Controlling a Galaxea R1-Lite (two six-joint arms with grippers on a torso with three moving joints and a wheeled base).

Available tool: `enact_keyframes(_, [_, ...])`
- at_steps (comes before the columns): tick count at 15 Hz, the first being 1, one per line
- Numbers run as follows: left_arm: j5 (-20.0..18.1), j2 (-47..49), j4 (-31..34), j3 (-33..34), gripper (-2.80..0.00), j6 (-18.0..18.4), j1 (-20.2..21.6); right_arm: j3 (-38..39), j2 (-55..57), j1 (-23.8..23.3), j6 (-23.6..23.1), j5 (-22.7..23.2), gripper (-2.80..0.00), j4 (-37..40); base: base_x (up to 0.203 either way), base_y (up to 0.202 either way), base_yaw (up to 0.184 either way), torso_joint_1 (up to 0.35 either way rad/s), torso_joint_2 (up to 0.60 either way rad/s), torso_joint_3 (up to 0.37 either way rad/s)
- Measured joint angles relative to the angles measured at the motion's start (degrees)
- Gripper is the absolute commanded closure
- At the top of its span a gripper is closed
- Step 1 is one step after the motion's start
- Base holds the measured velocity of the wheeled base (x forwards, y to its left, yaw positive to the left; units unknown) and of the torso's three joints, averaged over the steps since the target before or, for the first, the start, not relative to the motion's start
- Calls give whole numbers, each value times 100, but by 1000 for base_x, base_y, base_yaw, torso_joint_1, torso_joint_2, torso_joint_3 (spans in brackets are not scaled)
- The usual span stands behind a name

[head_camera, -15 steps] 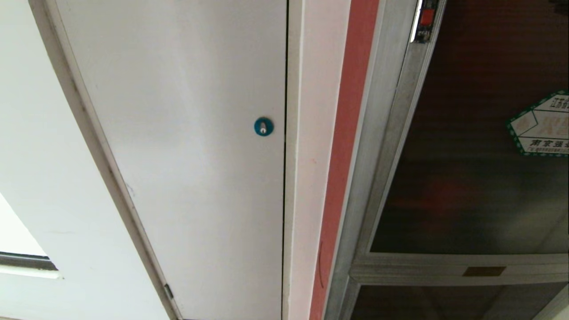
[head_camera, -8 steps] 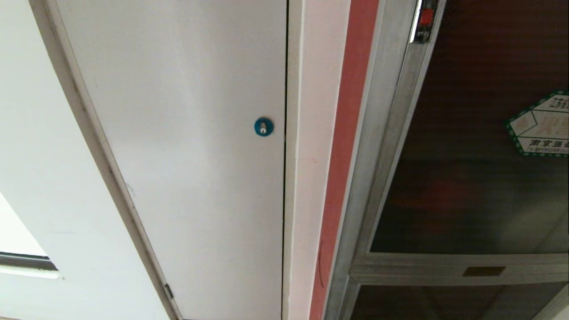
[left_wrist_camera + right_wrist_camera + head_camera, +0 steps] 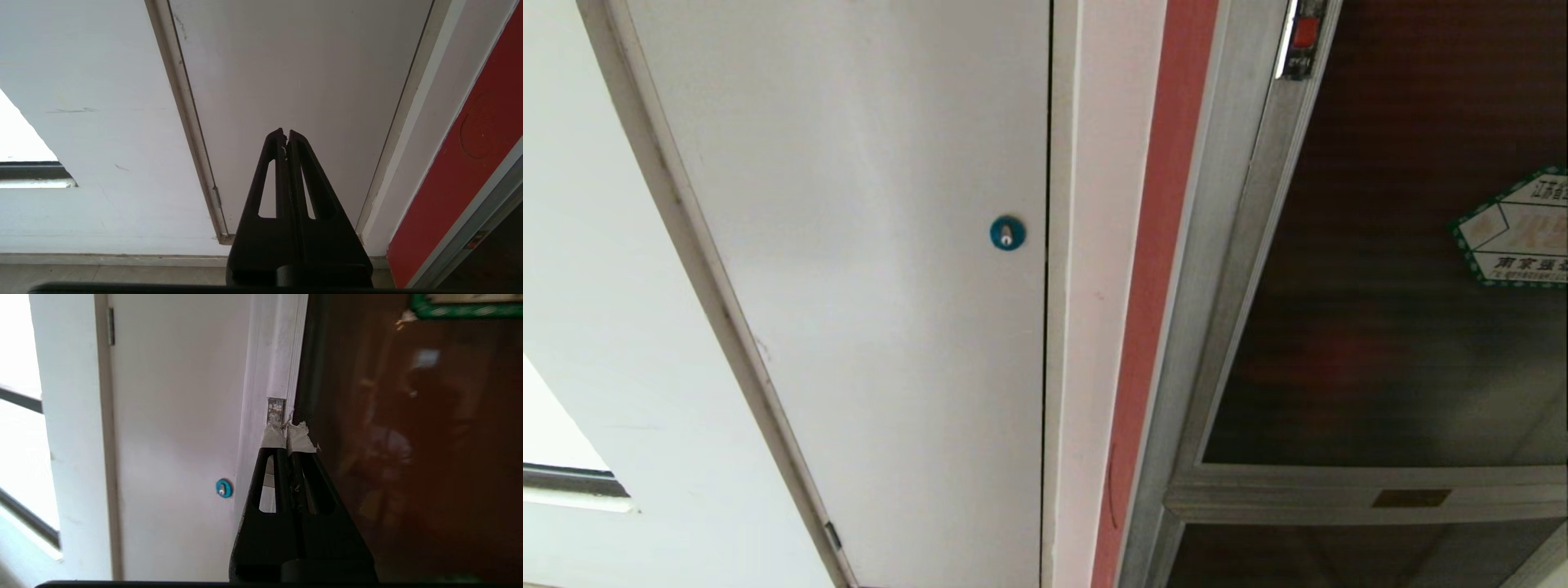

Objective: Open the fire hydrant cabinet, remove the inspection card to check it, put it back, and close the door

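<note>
In the head view a white wall panel [image 3: 866, 269] with a small blue round lock [image 3: 1007, 233] fills the left and the middle. At its right come a red strip [image 3: 1156, 269] and the silver frame of the fire hydrant cabinet [image 3: 1217, 327]. The door [image 3: 1388, 327] is dark tinted glass, closed, with a green-bordered hexagonal sticker [image 3: 1515, 233] and a red latch tab [image 3: 1304, 33] at the left edge.

In the left wrist view the left gripper [image 3: 286, 136] is clenched and empty, near the floor [image 3: 110, 275] before the white panel.

In the right wrist view the right gripper [image 3: 288, 430], tips wrapped in pale tape, is clenched just before the door's edge, perhaps touching it.
</note>
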Motion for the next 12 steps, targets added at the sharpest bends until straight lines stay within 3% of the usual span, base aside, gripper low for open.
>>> enact_keyframes(5, [-1, 0, 0, 0, 0, -1, 0, 1129, -1846, -531, -13, -135, 0, 659, 0, 0, 0, 0, 0, 0])
enact_keyframes(9, [-1, 0, 0, 0, 0, 0, 0, 1964, -3239, -670, -21, -111, 0, 1513, 0, 0, 0, 0, 0, 0])
enact_keyframes(12, [-1, 0, 0, 0, 0, 0, 0, 2737, -4039, -646, -29, -80, 0, 1711, 0, 0, 0, 0, 0, 0])
